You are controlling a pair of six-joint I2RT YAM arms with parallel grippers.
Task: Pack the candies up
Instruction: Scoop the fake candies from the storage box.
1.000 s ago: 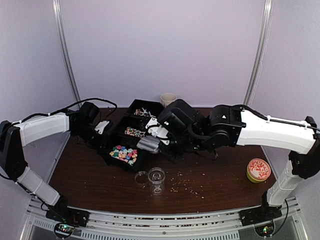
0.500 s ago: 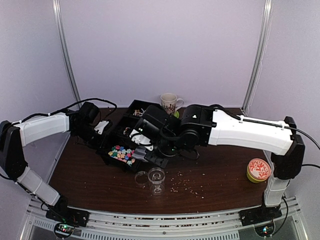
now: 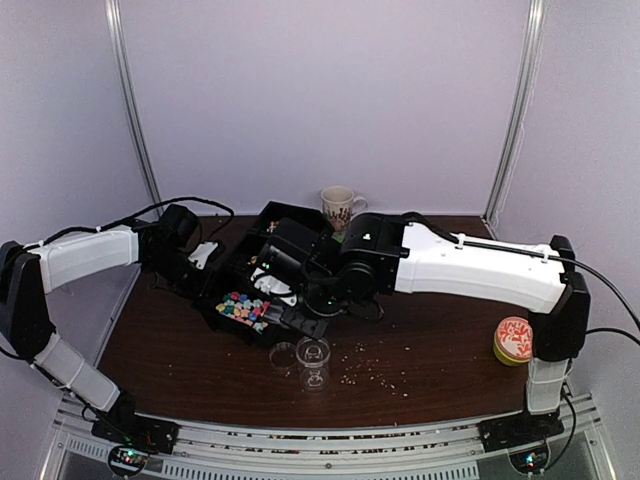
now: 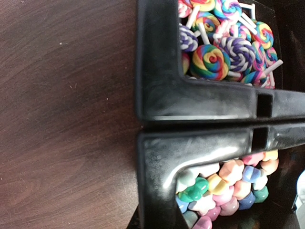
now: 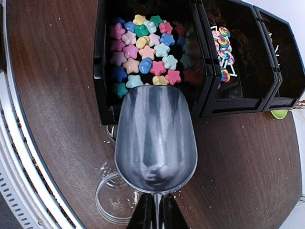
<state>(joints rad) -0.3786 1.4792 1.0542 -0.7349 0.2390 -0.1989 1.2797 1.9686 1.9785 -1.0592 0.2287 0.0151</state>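
A dark brown wooden table (image 3: 450, 350) is seen, closed in at the back and sides by a plain pale wall (image 3: 320, 100). Two metal posts (image 3: 130, 110) are set upright against that wall, one towards each side. A cream mug (image 3: 338, 206) with a dark pattern is stood upright at the far edge of the table. A round orange-patterned tin (image 3: 517, 340) with a green base is placed near the right edge, well apart from the mug. Pale crumbs (image 3: 370, 372) are scattered over the near middle of the table. A small green object (image 5: 279, 113) is glimpsed in the right wrist view; what it is cannot be told.
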